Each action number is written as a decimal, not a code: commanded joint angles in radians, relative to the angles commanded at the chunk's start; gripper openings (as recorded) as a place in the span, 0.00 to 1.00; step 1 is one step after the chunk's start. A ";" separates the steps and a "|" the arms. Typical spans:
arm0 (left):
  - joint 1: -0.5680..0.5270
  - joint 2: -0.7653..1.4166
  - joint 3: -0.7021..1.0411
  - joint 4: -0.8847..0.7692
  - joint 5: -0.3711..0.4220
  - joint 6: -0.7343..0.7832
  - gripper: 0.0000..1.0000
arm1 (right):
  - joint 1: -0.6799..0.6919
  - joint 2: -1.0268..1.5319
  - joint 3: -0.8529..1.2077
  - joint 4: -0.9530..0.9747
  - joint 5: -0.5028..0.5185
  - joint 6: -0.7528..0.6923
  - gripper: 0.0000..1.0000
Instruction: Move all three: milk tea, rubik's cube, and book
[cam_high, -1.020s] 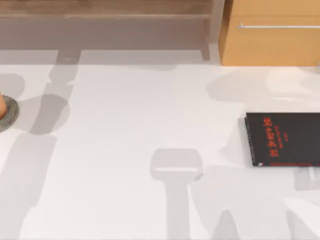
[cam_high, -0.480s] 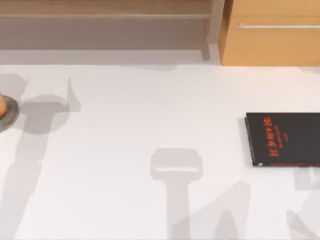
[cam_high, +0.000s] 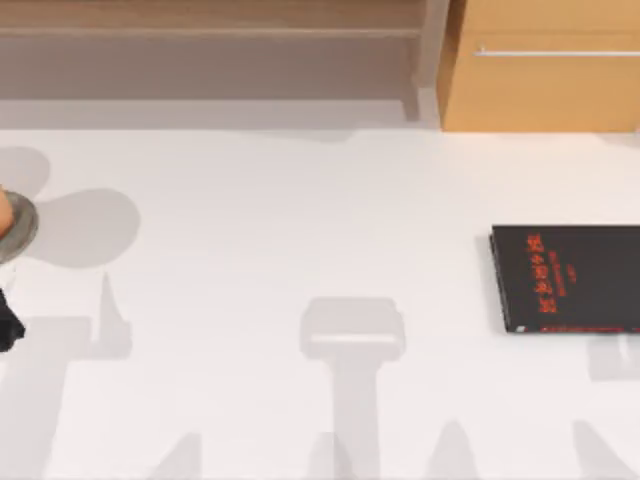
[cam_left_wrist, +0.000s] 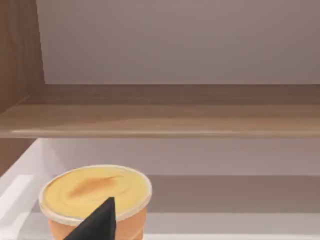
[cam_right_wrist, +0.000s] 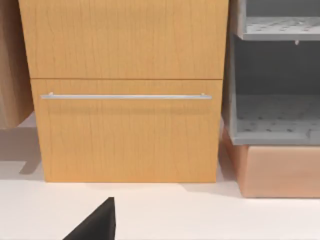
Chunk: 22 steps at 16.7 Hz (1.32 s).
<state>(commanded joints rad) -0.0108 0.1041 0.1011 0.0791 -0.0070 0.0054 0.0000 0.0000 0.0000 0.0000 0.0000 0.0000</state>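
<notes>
Standing upright at the tabletop's (cam_high: 300, 230) far left edge, the milk tea (cam_left_wrist: 95, 200) is a tan-orange cup, its round cream top facing up. From above it appears as a sliver (cam_high: 4, 212) on a flat grey round disc (cam_high: 20, 228). A black book (cam_high: 568, 277) lies flat at the right edge, long axis left to right; its red lettering cannot be read. The right wrist view faces a wooden drawer front (cam_right_wrist: 125, 130). Whether either arm's fingers are released or clenched cannot be told.

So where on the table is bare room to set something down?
The wide white middle of the table, between the milk tea on its grey disc at the left edge and the black book at the right. Crowding only at those edges.
</notes>
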 joint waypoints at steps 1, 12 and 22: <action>0.004 -0.042 -0.041 -0.031 0.003 -0.002 1.00 | 0.000 0.000 0.000 0.000 0.000 0.000 1.00; 0.011 -0.104 -0.101 -0.079 0.007 -0.005 1.00 | -0.019 0.061 0.050 0.020 -0.017 0.001 1.00; 0.011 -0.104 -0.101 -0.079 0.007 -0.005 1.00 | -0.217 0.877 0.638 0.247 -0.209 -0.003 1.00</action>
<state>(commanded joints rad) 0.0000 0.0000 0.0000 0.0000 0.0000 0.0000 -0.2166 0.8775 0.6382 0.2469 -0.2088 -0.0027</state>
